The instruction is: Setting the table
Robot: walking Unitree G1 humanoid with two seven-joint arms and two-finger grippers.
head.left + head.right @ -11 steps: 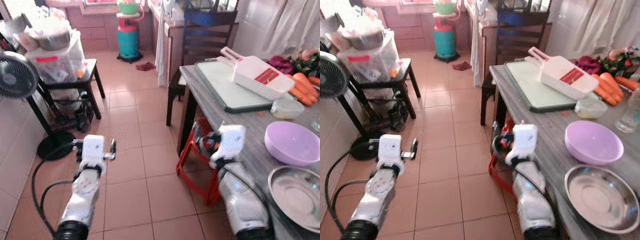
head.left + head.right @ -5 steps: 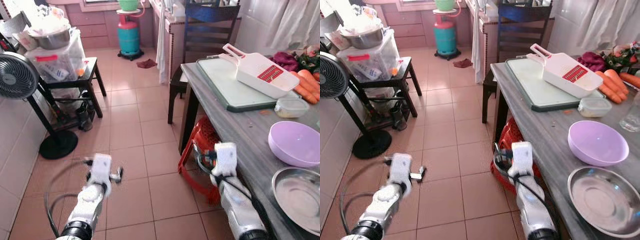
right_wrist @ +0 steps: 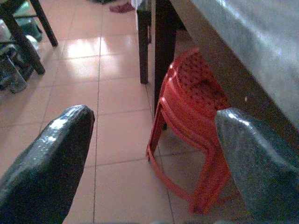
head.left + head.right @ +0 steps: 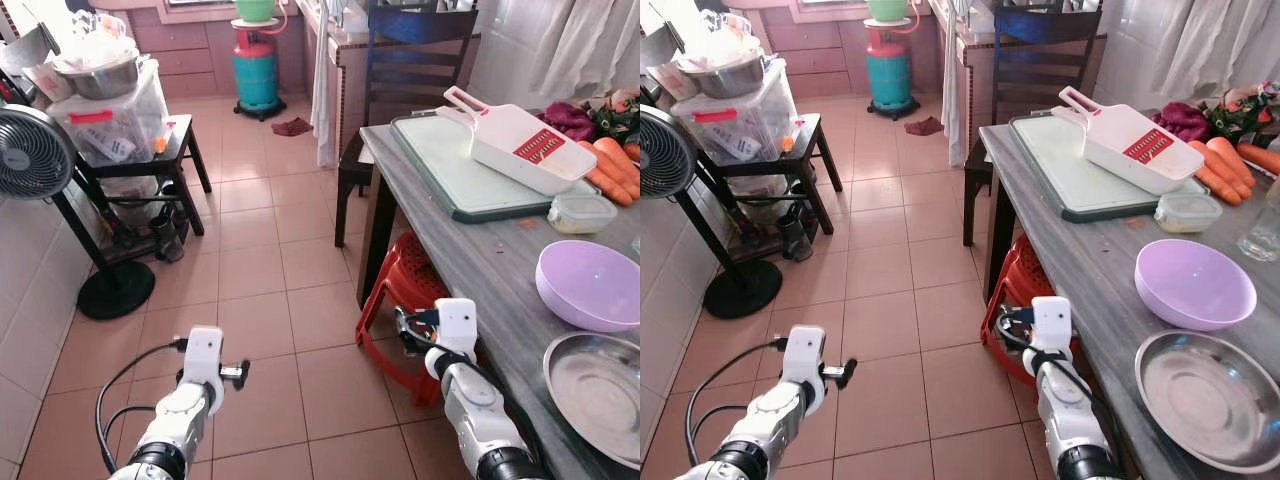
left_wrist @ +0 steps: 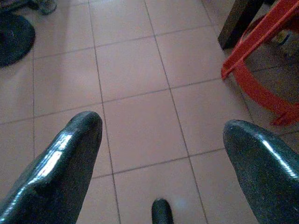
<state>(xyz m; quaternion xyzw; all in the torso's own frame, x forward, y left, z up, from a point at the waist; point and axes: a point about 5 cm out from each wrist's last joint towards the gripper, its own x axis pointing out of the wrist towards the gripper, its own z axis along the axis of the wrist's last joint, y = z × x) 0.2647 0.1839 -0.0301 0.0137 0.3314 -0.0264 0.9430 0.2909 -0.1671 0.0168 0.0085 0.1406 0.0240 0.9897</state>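
On the grey table [image 4: 470, 250] at the right sit a lilac bowl [image 4: 590, 285] and, nearer to me, a round steel dish [image 4: 598, 392]. Both arms hang low, off the table. My right gripper [image 4: 408, 324] is beside the table's left edge, above the red stool [image 4: 400, 290], with its fingers [image 3: 51, 163] spread wide and nothing between them. Over the tiled floor, my left gripper [image 4: 233, 373] is open too, its fingers [image 5: 65, 158] far apart and holding nothing.
Farther back on the table lie a green cutting board [image 4: 455, 165] with a white slicer [image 4: 515, 145], carrots [image 4: 612, 168] and a small lidded tub [image 4: 582, 212]. A dark chair [image 4: 405, 70] stands behind. A fan [image 4: 35, 165], a laden black rack [image 4: 135, 165] and a gas cylinder [image 4: 257, 70] line the left and back.
Both arms have dropped and drawn back toward me, the right gripper from above the table top to about level with it. The view has shifted slightly; nothing on the table has moved.
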